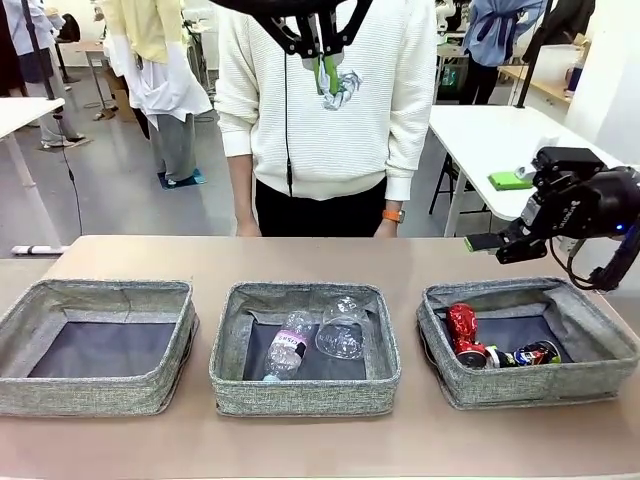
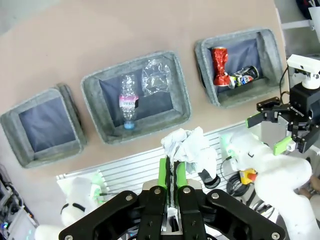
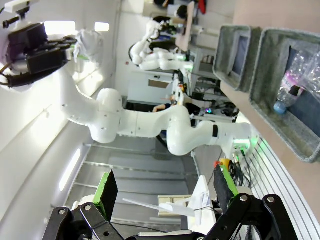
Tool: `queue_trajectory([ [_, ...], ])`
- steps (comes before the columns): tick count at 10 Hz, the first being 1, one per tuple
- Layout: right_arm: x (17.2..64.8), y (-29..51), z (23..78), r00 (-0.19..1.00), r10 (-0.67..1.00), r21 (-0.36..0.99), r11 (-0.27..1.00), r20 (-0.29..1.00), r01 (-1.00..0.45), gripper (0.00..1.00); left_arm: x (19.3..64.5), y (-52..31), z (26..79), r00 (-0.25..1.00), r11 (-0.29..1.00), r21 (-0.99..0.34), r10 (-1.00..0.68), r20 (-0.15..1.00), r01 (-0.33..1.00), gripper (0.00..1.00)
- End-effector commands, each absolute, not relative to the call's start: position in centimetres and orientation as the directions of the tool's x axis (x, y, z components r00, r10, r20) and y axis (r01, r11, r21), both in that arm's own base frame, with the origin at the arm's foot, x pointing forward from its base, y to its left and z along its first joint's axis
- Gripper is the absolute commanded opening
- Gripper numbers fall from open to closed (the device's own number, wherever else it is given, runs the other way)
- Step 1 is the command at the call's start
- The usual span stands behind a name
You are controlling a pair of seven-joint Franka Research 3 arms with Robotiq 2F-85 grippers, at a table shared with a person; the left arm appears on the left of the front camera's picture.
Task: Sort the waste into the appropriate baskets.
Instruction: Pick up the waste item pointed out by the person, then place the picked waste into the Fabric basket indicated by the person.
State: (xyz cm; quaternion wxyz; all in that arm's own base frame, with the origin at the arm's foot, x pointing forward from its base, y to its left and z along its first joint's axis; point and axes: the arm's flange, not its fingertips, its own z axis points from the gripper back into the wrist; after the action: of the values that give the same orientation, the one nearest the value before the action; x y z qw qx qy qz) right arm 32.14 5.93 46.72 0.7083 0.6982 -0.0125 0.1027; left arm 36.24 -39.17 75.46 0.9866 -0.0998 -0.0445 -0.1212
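The table (image 1: 400,255) carried three grey woven baskets in a row along the robot's side, and I took the middle basket (image 1: 304,348) as my marker for everything else. A person in a cream sweater (image 1: 330,110) stood at the far side of the table, straight behind the middle basket.

The left basket (image 1: 95,345) sat beside the middle one on the robot's left, with only its dark lining showing. The right basket (image 1: 528,340) sat on the other side of the middle one, a small gap between them.

The right arm hung above the far rim of the right basket, well to the right of the middle basket. Its right gripper (image 1: 497,243) had its fingers spread wide, with nothing between them.

Inside the middle basket a clear plastic bottle (image 1: 286,346) lay on its side toward the left, and a clear plastic cup (image 1: 342,328) lay tipped over just beside it on the right.

In the right basket a crushed red can (image 1: 464,333) lay at the side nearest the middle basket, with a crushed dark blue-silver can (image 1: 530,354) just beyond it.

High above the middle basket, the left gripper (image 2: 172,174) was pinched tight on a small crumpled white paper ball (image 2: 192,150), held clear of the table.
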Motion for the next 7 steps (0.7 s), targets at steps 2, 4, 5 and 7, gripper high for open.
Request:
queue_trajectory([
  [2, 32.10, 6.33, 47.10, 0.983, 0.109, 0.989, -0.005, 0.148, -0.149, 1.00, 35.89, -38.80, 75.32, 0.969, 0.950, -0.202, -0.218, 0.114, 0.237, 0.06],
  [4, 32.10, 6.33, 47.10, 0.983, 0.109, 0.989, -0.005, 0.148, -0.149, 1.00, 35.89, -38.80, 75.32, 0.969, 0.950, -0.202, -0.218, 0.114, 0.237, 0.06],
  [5, 32.10, 6.33, 47.10, 0.983, 0.109, 0.989, -0.005, 0.148, -0.149, 1.00, 35.89, -38.80, 75.32, 0.969, 0.950, -0.202, -0.218, 0.114, 0.237, 0.06],
  [7, 32.10, 6.33, 47.10, 0.983, 0.109, 0.989, -0.005, 0.148, -0.149, 1.00, 35.89, -38.80, 75.32, 0.969, 0.950, -0.202, -0.218, 0.114, 0.237, 0.06],
])
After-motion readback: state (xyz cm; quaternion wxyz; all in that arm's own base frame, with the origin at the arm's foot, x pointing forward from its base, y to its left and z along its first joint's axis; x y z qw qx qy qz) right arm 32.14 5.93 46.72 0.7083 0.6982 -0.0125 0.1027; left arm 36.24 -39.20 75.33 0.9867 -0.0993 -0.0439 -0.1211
